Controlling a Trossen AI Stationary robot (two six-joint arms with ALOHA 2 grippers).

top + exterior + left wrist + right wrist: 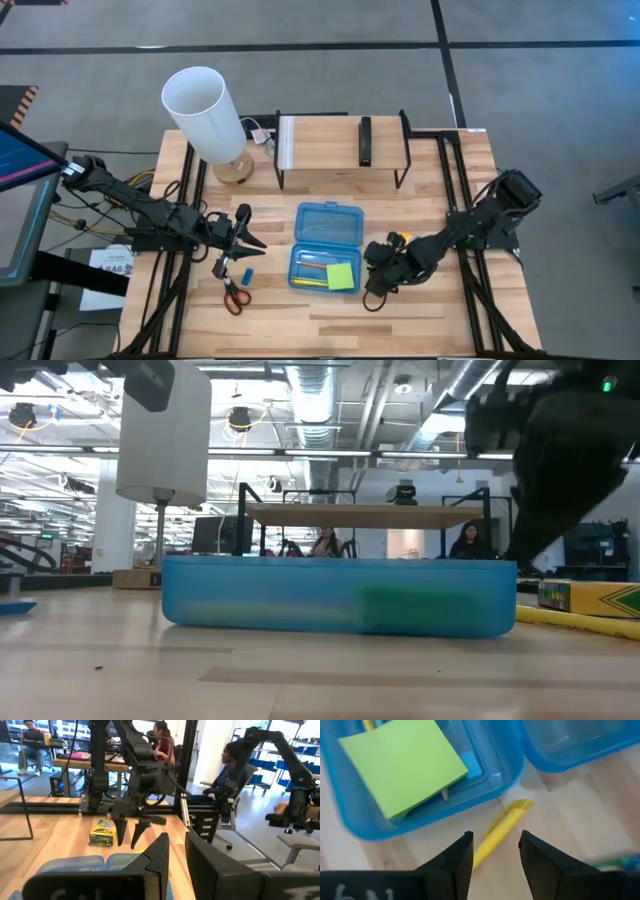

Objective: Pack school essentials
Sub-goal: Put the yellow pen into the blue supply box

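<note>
Just ahead of right hand [495, 851]: yellow pencil [501, 831].

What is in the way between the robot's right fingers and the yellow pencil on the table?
Nothing visible is. The right gripper hangs open right over the yellow pencil, which lies on the bare wood just outside the blue case. Only the case's low wall stands between the pencil and the inside, where the green sticky-note pad lies.
</note>
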